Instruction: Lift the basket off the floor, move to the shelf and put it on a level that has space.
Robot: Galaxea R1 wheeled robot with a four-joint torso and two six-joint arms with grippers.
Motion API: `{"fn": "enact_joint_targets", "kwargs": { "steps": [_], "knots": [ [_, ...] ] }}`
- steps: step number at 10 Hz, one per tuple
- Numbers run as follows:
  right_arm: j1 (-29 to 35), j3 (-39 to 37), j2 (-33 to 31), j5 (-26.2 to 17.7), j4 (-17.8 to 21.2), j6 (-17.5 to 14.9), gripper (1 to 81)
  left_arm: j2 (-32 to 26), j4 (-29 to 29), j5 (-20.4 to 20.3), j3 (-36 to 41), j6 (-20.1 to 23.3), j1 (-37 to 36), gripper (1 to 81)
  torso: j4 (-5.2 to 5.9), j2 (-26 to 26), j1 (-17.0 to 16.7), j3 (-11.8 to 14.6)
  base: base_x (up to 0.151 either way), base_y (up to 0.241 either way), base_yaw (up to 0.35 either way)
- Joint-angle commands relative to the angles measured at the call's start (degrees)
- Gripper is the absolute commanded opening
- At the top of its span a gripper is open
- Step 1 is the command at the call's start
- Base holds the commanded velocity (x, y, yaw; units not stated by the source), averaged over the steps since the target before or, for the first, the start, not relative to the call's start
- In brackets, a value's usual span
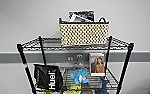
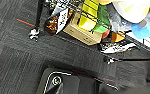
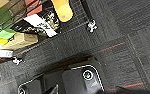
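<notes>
Basket point(image 1: 84, 33) is sitting on the shelf's point(image 1: 126, 61) top level point(image 1: 32, 43), long axis running across it. I am seeing both wrist cameras facing the floor point(image 2: 18, 60); both grippers are open.

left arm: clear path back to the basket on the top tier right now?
Probably yes, after a lift. The basket sits on the shelf's top level with nothing in front of it. The left wrist view looks at floor by a caster, so that arm hangs low.

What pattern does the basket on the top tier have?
A cream and dark chequered weave with a dark rim; the basket shows best in the head view.
</notes>
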Motion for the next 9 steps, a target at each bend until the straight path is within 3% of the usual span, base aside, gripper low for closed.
{"fn": "enact_joint_targets", "kwargs": {
  "steps": [1,9],
  "knots": [
    [2.62,-3.80,1.83,-0.72,1.01,-2.17,81.1,4.20,3.75,1.65,-5.34,0.46,-1.69,81.1,0.00,0.00,0.00,0.00,0.000,0.000,0.000],
    [-3.62,-11.37,11.69,5.45,0.31,-4.37,81.1,18.19,10.52,1.39,-18.90,0.46,4.37,81.1,0.00,0.00,0.00,0.00,0.000,0.000,0.000]
  ]
}}
